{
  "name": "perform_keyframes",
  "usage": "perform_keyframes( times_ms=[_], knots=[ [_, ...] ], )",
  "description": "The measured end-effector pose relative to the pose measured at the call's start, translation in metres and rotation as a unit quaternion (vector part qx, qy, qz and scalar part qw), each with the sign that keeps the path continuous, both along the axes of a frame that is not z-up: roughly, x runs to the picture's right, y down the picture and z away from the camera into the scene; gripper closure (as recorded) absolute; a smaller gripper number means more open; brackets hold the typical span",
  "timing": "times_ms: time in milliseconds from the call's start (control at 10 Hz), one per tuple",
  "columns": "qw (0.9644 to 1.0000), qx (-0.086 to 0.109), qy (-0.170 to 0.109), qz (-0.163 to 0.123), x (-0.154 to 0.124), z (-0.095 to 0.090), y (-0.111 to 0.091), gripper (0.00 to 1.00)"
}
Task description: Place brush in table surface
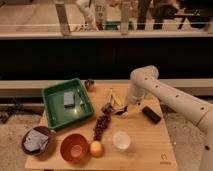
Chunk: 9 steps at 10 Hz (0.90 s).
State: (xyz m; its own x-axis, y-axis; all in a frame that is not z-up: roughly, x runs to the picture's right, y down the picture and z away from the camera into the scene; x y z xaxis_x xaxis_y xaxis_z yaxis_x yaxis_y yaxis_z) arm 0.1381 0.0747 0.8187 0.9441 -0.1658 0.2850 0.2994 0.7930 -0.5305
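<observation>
My gripper (123, 110) is low over the light wooden table surface (145, 137), just right of its middle, at the end of the white arm (150, 85) that reaches in from the right. A small dark thing with a pale part, which looks like the brush (107, 107), lies on the wood just left of the gripper. I cannot tell whether the gripper touches it. A yellowish strip (114, 97) lies just behind it.
A green tray (55, 117) with a grey block (68, 98) stands at the left. Dark-red grapes (102, 125), a white cup (121, 140), an orange fruit (96, 148), an orange bowl (75, 148) and a dark bowl (37, 141) fill the front. A black block (151, 114) lies right of the gripper.
</observation>
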Motion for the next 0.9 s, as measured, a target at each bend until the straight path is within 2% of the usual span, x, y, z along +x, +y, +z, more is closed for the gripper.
perform_keyframes(
  times_ms=[500,900],
  knots=[
    [0.9981,0.035,0.006,-0.051,-0.024,-0.036,-0.034,1.00],
    [0.9924,0.064,0.012,-0.104,-0.051,-0.059,-0.052,1.00]
  ],
)
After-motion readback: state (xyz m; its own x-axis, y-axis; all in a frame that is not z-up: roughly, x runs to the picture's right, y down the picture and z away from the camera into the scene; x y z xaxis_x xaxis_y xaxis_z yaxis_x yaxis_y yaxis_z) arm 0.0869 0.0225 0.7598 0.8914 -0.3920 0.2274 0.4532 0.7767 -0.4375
